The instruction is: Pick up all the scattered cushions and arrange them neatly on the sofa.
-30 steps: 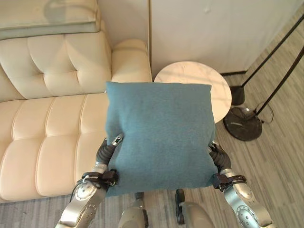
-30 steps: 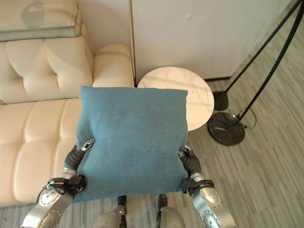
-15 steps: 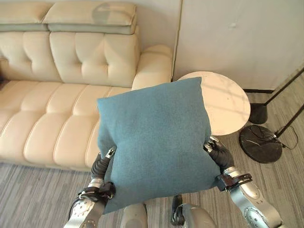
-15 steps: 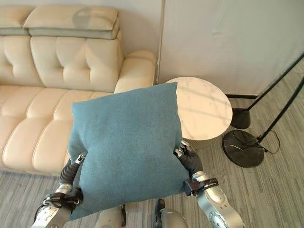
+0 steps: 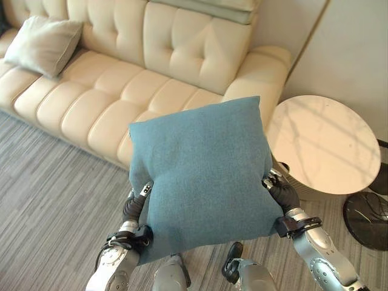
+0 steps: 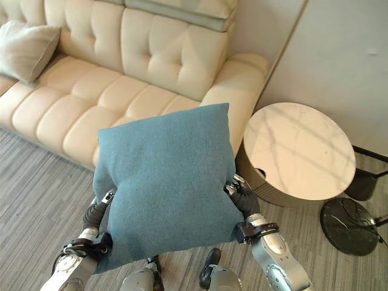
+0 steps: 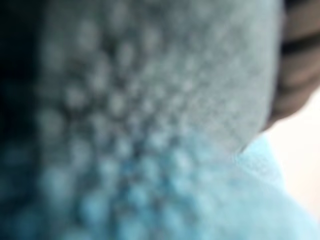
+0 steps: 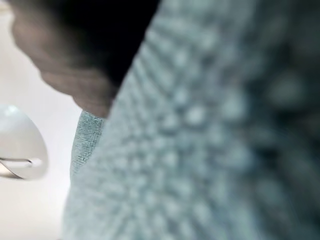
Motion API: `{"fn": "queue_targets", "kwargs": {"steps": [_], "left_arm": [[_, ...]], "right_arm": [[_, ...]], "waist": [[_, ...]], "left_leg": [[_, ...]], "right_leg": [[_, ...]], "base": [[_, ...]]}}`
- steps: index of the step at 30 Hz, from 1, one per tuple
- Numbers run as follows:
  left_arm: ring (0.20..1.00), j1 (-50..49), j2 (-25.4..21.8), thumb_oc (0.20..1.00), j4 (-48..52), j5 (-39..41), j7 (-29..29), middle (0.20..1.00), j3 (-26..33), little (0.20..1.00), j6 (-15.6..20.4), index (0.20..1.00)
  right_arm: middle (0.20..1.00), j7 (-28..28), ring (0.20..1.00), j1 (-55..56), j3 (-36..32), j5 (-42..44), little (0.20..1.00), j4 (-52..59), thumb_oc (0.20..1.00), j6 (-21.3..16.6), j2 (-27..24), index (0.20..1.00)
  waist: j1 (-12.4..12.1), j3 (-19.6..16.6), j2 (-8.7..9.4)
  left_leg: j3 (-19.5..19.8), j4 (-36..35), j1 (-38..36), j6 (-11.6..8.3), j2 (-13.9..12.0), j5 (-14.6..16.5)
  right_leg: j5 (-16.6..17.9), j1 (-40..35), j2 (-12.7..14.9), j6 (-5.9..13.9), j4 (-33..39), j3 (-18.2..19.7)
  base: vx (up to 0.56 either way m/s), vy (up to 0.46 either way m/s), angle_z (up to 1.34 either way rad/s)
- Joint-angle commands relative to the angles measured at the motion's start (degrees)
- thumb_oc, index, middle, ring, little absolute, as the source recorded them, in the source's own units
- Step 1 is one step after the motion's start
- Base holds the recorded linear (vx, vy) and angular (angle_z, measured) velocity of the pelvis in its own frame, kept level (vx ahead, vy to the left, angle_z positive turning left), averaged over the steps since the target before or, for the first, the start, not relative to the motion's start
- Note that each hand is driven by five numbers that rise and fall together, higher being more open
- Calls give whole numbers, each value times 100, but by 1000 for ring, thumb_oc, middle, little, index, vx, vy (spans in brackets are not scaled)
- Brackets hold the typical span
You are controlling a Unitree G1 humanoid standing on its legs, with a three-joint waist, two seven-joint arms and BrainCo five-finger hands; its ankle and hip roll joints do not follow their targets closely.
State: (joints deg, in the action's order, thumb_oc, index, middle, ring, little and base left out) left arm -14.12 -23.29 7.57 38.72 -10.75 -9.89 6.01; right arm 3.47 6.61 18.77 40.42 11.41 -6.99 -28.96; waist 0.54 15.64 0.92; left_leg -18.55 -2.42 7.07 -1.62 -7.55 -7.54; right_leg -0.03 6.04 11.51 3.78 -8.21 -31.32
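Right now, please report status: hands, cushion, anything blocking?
Left hand and right hand press the blue cushion between them, fingers hidden behind it. Cushion is held up in front of the sofa. Nothing blocks the seat; round table on the right.

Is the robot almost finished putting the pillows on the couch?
Partly. One pale cushion already leans at the far end of the cream sofa. The blue cushion is being carried between the left hand and the right hand, held up in front of the sofa and not yet set down. Placing it on the seat is left.
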Motion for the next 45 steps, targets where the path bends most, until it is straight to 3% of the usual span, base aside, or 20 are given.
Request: {"fn": "queue_targets", "kwargs": {"steps": [1, 4, 6, 9, 10, 11, 13, 16, 21, 24, 25, 26, 27, 29, 31, 35, 38, 40, 44, 45], "left_arm": [[200, 347, -92, 200, 899, -356, 236, 200, -92, 200, 543, 200], [200, 386, -105, 200, 930, -408, 152, 200, -74, 200, 574, 200], [200, 468, -164, 200, 920, -489, 57, 200, -126, 200, 572, 200], [200, 465, -202, 200, 922, -532, 19, 200, -130, 200, 573, 200], [200, 504, -216, 200, 898, -540, 4, 200, -204, 200, 585, 200], [200, 543, -195, 200, 870, -548, 11, 200, -199, 200, 585, 200], [200, 634, -182, 200, 819, -603, 21, 200, -201, 200, 584, 200], [200, 762, -127, 200, 765, -688, -21, 200, -196, 200, 579, 200], [200, 791, -97, 200, 779, -747, -56, 200, -153, 200, 564, 200], [200, 797, -27, 200, 762, -780, -52, 200, -162, 200, 575, 200], [200, 825, 65, 200, 699, -728, -104, 200, -165, 200, 601, 200], [200, 783, 75, 200, 701, -714, -92, 200, -155, 200, 600, 200], [200, 671, 128, 200, 723, -675, -52, 200, -133, 200, 605, 200], [200, 632, 159, 200, 734, -656, -102, 200, -115, 200, 669, 200], [200, 630, 164, 200, 726, -645, -122, 200, -93, 200, 678, 200], [200, 523, 229, 200, 694, -572, -156, 200, -65, 200, 676, 200], [200, 534, 275, 200, 661, -590, -186, 200, -87, 200, 680, 200], [200, 542, 288, 200, 657, -632, -174, 200, -139, 200, 661, 200], [200, 603, 370, 200, 615, -682, -162, 200, -225, 200, 644, 200], [200, 604, 371, 200, 613, -682, -162, 200, -226, 200, 645, 200]], "right_arm": [[200, -360, 200, -649, 614, -133, 200, 610, 200, -379, 429, 200], [200, -312, 200, -726, 699, -230, 200, 505, 200, -336, 608, 200], [200, -220, 200, -769, 757, -308, 200, 425, 200, -328, 762, 200], [200, -191, 200, -774, 768, -324, 200, 416, 200, -331, 788, 200], [200, -154, 200, -843, 784, -339, 200, 347, 200, -354, 808, 200], [200, -136, 200, -866, 775, -328, 200, 281, 200, -371, 794, 200], [200, -106, 200, -873, 714, -301, 200, 198, 200, -397, 791, 200], [200, -72, 200, -837, 605, -247, 200, 135, 200, -427, 832, 200], [200, -114, 200, -763, 558, -230, 200, 171, 200, -396, 852, 200], [200, -145, 200, -695, 545, -180, 200, 157, 200, -421, 860, 200], [200, -139, 200, -679, 527, -132, 200, 116, 200, -438, 857, 200], [200, -143, 200, -643, 517, -126, 200, 131, 200, -425, 842, 200], [200, -194, 200, -575, 509, -96, 200, 150, 200, -417, 769, 200], [200, -172, 200, -642, 572, -91, 200, 124, 200, -402, 708, 200], [200, -162, 200, -675, 568, -101, 200, 127, 200, -403, 684, 200], [200, -117, 200, -752, 575, -156, 200, 60, 200, -393, 675, 200], [200, -101, 200, -757, 566, -204, 200, 19, 200, -390, 684, 200], [200, -112, 200, -688, 538, -224, 200, -13, 200, -388, 635, 200], [200, -86, 200, -512, 351, -247, 200, -84, 200, -382, 573, 200], [200, -86, 200, -510, 349, -247, 200, -82, 200, -381, 571, 200]], "waist": [[-73, -285, 264], [-162, -314, 359], [-158, -239, 350], [-99, -195, 354], [37, -173, 367], [56, -168, 357], [48, -133, 388], [20, -72, 513], [-65, -118, 590], [-61, -244, 614], [-48, -386, 562], [-39, -403, 538], [-32, -465, 466], [-116, -379, 352], [-112, -356, 329], [-71, -494, 353], [-28, -491, 347], [35, -443, 317], [161, -358, 207], [157, -355, 207]], "left_leg": [[268, -258, -350, -138, 155, 637], [407, -258, -346, 60, 427, 790], [674, -258, -451, 269, 647, 908], [785, -258, -486, 330, 708, 949], [907, -258, -442, 335, 728, 910], [957, -258, -442, 311, 769, 881], [1071, -258, -423, 274, 823, 826], [1224, -258, -502, 248, 932, 841], [1278, -258, -820, 219, 963, 1090], [1219, -258, -1009, 191, 957, 1290], [1120, 126, -1184, 147, 893, 1590], [1078, 272, -1203, 126, 857, 1677], [884, 1089, -1166, -31, 736, 1719], [817, 2017, -866, -225, 710, 1392], [823, 2077, -752, -270, 649, 1317], [982, 1251, -506, -94, 547, 1422], [1275, 877, -366, -92, 492, 1182], [1593, 493, -233, -128, 363, 771], [1663, -252, -79, -295, 148, 122], [1661, -258, -85, -296, 148, 118]], "right_leg": [[197, -417, -194, 269, 1321, 479], [230, -408, 79, 410, 1092, 481], [147, -232, 312, 417, 186, 713], [53, -50, 273, 386, -273, 1050], [-161, 347, -307, 203, -365, 1783], [-234, 464, -536, 166, -230, 1970], [-137, 559, -729, 116, 157, 1936], [168, 805, -950, 218, 745, 1831], [302, 692, -937, 351, 989, 1268], [287, 464, -979, 294, 1119, 1255], [216, 309, -926, 239, 971, 1148], [172, 203, -937, 212, 988, 1100], [28, -167, -996, 114, 1026, 1016], [-110, -521, -995, -23, 1157, 1050], [-146, -584, -992, -57, 1213, 1076], [-192, -557, -802, -81, 1272, 1350], [-217, -529, -771, -126, 1230, 1539], [-281, -566, -789, -189, 1177, 1775], [-401, -708, -817, -218, 1110, 1915], [-402, -710, -817, -218, 1108, 1917]], "base": [[40, 394, 29], [52, 368, 34], [81, 360, 43], [34, 181, 43], [20, 109, 49], [49, 139, 58], [82, 43, 39], [130, -34, 50], [239, -85, 37], [307, -114, 6], [339, -113, 1], [572, -211, -5], [367, -150, -6], [275, -142, -16], [77, -79, -27], [106, -15, -27], [83, 30, -29], [124, 60, -29], [146, 139, -27], [170, 188, 11]]}}
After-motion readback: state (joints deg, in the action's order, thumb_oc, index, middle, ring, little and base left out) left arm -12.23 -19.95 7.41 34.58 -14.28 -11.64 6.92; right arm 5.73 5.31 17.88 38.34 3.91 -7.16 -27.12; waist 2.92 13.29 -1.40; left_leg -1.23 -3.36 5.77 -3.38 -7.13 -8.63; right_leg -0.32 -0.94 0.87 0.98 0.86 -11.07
